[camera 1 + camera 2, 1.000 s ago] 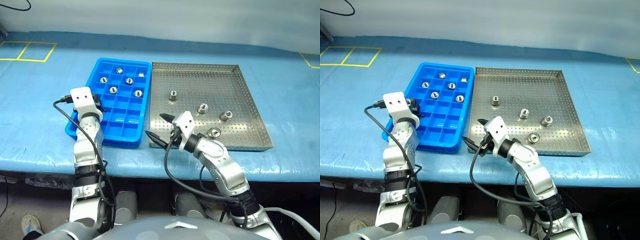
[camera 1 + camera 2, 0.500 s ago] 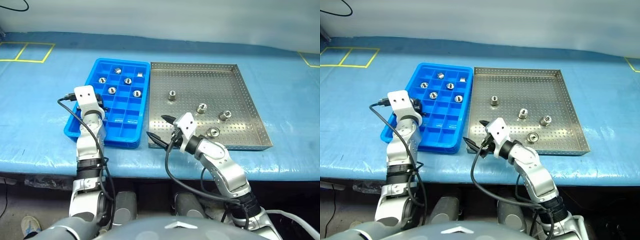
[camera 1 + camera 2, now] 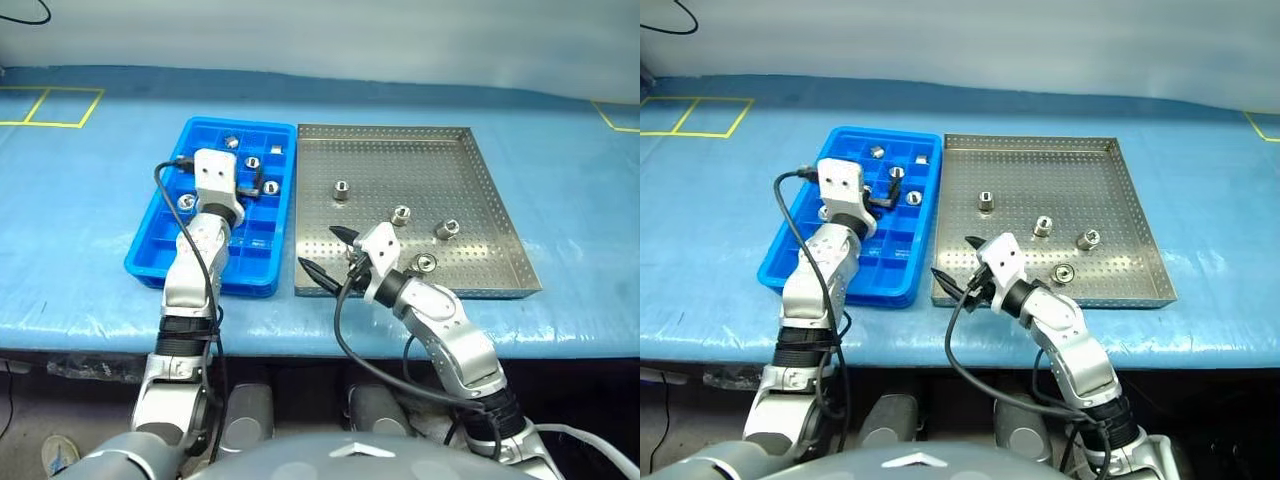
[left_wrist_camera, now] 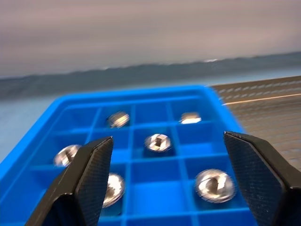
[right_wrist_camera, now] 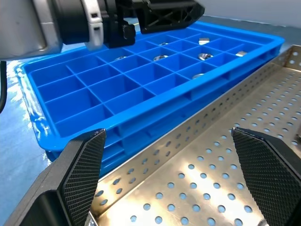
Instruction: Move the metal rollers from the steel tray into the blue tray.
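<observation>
The blue tray [image 3: 150, 262] lies left of the steel tray [image 3: 420, 160], and their sides touch. Several metal rollers sit in its far compartments, such as one roller [image 3: 271, 187] and another [image 4: 214, 183]. One more roller [image 3: 186, 201] lies near the tray's left wall. Several rollers stand on the steel tray, among them one [image 3: 401, 214] and one near the front rim [image 3: 427, 263]. My left gripper [image 3: 252, 182] hovers open and empty over the blue tray. My right gripper [image 3: 325, 252] stands open and empty above the steel tray's near-left corner.
Both trays rest on a table covered in blue sheeting [image 3: 80, 200]. Yellow tape marks [image 3: 50, 105] lie at the far left. The table's front edge [image 3: 300, 335] runs just below the trays. In the right wrist view the left gripper [image 5: 155, 12] hangs over the blue tray's far side.
My left gripper has swung right from the blue tray's left edge to over its compartments and has opened. A roller now shows by that left edge. The right gripper has kept still.
</observation>
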Tool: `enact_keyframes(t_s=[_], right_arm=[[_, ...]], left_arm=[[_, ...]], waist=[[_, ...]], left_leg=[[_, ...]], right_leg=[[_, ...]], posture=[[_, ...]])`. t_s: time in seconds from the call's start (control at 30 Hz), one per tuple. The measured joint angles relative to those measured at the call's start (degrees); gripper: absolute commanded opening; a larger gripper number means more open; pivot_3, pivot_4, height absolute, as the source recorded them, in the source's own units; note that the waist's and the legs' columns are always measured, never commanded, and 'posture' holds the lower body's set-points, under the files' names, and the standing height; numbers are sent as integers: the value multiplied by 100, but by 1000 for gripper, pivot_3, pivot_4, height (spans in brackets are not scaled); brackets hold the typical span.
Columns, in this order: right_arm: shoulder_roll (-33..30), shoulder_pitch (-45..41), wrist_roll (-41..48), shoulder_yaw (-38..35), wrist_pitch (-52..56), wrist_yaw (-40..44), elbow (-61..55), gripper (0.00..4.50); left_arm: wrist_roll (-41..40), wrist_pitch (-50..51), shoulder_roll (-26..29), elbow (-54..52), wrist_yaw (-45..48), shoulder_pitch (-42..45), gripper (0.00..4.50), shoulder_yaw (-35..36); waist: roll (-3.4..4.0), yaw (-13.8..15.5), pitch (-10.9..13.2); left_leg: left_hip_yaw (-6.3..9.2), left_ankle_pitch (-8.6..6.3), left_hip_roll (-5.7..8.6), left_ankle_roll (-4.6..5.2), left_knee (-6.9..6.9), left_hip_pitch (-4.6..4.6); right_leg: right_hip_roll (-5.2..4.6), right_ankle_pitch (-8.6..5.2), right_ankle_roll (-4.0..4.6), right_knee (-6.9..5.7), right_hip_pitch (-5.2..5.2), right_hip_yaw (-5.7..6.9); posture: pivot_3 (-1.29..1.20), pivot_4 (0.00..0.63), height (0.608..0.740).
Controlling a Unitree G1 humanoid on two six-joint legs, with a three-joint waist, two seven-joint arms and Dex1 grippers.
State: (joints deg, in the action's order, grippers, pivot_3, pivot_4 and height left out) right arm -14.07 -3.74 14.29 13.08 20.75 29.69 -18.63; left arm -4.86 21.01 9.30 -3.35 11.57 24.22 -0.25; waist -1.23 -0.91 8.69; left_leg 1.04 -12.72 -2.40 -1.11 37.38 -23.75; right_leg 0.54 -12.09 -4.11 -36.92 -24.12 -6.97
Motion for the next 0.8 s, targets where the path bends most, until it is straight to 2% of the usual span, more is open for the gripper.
enact_keyframes(t_s=[0.13, 0.4, 0.57, 0.8], right_arm=[[-116, 74, 85, -283, 78, -19, -21, 4500], [-384, 771, 285, -641, 253, -122, -560, 4500], [-363, 1085, 284, -730, 266, -363, -917, 4500], [-355, 1485, 250, -818, 265, -658, -1156, 4500]], left_arm=[[-256, 242, 217, -267, 890, -12, 4090, -544], [-248, 876, 186, 109, 1488, 81, 4090, -1270], [-154, 953, 145, 523, 1793, 235, 4090, -1716], [61, 1182, 124, 972, 1861, 394, 4090, -1937]], waist=[[1, -84, 0], [2, -311, -1], [5, -597, -2], [6, -1035, -2]], left_leg=[[-1, 0, 0, 0, 0, 2], [-2, -1, 2, 1, 0, -1], [-2, -1, 0, 1, 0, 4], [-1, -1, 0, 1, -1, 2]], right_leg=[[0, -1, 0, 0, 1, -1], [-1, -3, 1, 1, -1, -4], [1, -3, 1, -4, 0, -6], [-1, -3, 0, -3, -2, -8]], posture=[[-30, 150, 740], [-160, 150, 740], [-238, 150, 740], [-291, 150, 740]])
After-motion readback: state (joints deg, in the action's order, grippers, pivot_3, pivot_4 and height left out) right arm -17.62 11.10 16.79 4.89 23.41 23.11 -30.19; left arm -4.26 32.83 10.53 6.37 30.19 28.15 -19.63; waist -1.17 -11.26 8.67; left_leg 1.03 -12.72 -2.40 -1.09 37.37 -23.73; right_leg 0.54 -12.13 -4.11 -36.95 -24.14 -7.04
